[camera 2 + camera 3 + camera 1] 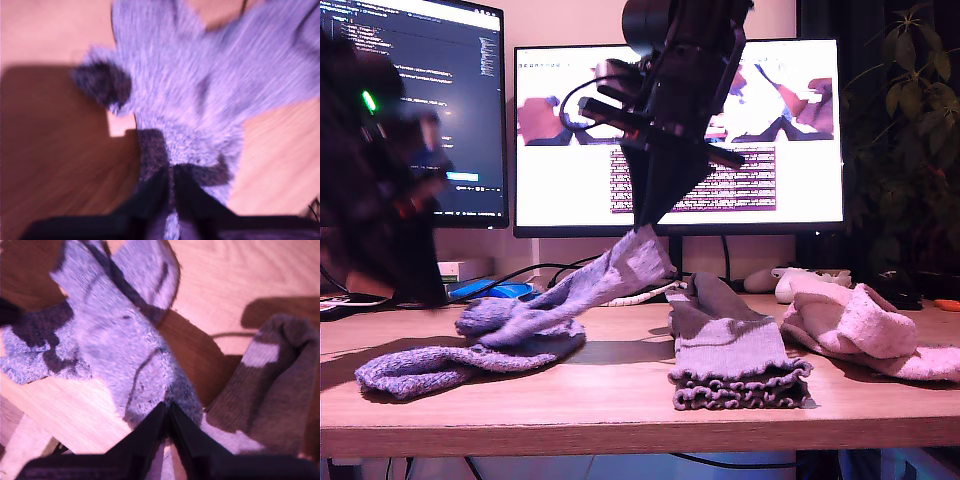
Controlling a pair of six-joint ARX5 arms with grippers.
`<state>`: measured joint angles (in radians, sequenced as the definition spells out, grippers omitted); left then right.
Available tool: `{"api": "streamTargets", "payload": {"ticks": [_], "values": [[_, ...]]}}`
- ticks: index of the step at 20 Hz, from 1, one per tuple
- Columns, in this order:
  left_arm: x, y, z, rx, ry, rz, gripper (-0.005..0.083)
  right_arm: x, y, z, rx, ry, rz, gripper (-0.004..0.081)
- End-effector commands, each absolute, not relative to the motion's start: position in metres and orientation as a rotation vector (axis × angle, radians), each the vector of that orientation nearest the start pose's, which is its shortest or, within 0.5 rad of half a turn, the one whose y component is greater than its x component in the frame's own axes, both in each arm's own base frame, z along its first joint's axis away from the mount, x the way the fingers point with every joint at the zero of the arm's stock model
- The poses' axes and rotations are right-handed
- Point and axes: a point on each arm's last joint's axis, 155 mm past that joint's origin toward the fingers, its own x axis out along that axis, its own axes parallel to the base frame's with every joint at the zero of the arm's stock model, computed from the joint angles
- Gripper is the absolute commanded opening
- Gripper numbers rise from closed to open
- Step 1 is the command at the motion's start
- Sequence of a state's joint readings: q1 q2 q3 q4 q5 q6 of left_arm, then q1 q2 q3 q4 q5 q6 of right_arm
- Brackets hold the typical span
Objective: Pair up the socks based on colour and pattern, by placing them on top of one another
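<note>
Clenched on one end of a blue-purple sock (620, 270), my second hand (167, 412) is lifting it w/ long axis slanting down toward its mate (420, 365) on the surface (620, 400), at the exterior view's left.

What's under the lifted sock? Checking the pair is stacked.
The lifted sock's lower end rests on the other blue sock; my second pincer holds its top above the table. Beneath the overlap is hidden.
</note>
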<state>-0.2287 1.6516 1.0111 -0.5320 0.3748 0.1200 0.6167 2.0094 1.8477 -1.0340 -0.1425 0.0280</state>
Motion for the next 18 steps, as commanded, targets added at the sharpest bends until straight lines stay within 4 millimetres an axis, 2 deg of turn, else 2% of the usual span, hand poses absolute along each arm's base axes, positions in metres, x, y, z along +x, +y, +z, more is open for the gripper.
{"api": "streamTargets", "payload": {"ticks": [1, 3, 8, 11, 12, 15, 17, 18], "values": [[0.337, -0.145, 0.03, 0.025, 1.196, -0.585, 0.0205, 0.373, 0.297, 0.138, -0.267, 1.176, 0.652, -0.0012], [0.338, -0.142, 0.023, 0.037, 1.212, -0.567, 0.0285, 0.374, 0.297, 0.138, -0.272, 1.174, 0.654, -0.0012], [0.34, -0.13, 0.019, 0.092, 1.218, -0.518, 0.0289, 0.376, 0.297, 0.139, -0.288, 1.16, 0.658, -0.0012], [0.338, -0.131, 0.018, 0.09, 1.223, -0.521, 0.0284, 0.378, 0.294, 0.139, -0.287, 1.158, 0.652, -0.0012], [0.335, -0.134, 0.018, 0.082, 1.233, -0.536, 0.0247, 0.38, 0.293, 0.139, -0.284, 1.156, 0.65, -0.0012], [0.325, -0.134, 0.016, 0.084, 1.273, -0.542, -0.0034, 0.382, 0.291, 0.139, -0.28, 1.155, 0.644, -0.0012], [0.323, -0.13, 0.014, 0.088, 1.291, -0.521, -0.0019, 0.383, 0.29, 0.139, -0.278, 1.155, 0.642, -0.0012], [0.323, -0.121, 0.011, 0.11, 1.301, -0.483, -0.0019, 0.383, 0.29, 0.139, -0.278, 1.155, 0.642, -0.0012]]}}
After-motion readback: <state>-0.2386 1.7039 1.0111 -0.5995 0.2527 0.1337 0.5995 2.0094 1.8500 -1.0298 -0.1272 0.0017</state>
